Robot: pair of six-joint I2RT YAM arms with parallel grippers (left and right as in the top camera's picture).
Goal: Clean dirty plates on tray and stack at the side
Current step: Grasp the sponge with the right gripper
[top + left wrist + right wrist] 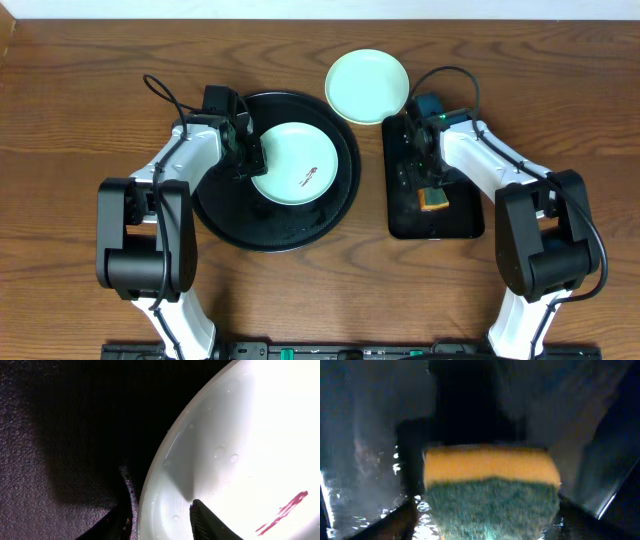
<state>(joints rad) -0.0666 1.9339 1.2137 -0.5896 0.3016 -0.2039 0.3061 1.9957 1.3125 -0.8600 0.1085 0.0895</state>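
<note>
A pale mint-green plate (293, 163) with a reddish-brown smear (320, 179) lies on the round black tray (275, 225). My left gripper (250, 157) is at the plate's left rim. In the left wrist view its fingers (160, 522) straddle the wet plate's (235, 435) rim, one inside and one outside, part open. A second pale green plate (367, 86) sits off the tray at the back. A third plate is not in view. My right gripper (432, 195) is closing on a yellow-and-green sponge (490, 495).
A smaller black rectangular tray (455, 222), wet, lies right of the round tray, under my right gripper and the sponge. Bare wooden table (80, 110) surrounds both trays. The arm bases stand at the front edge.
</note>
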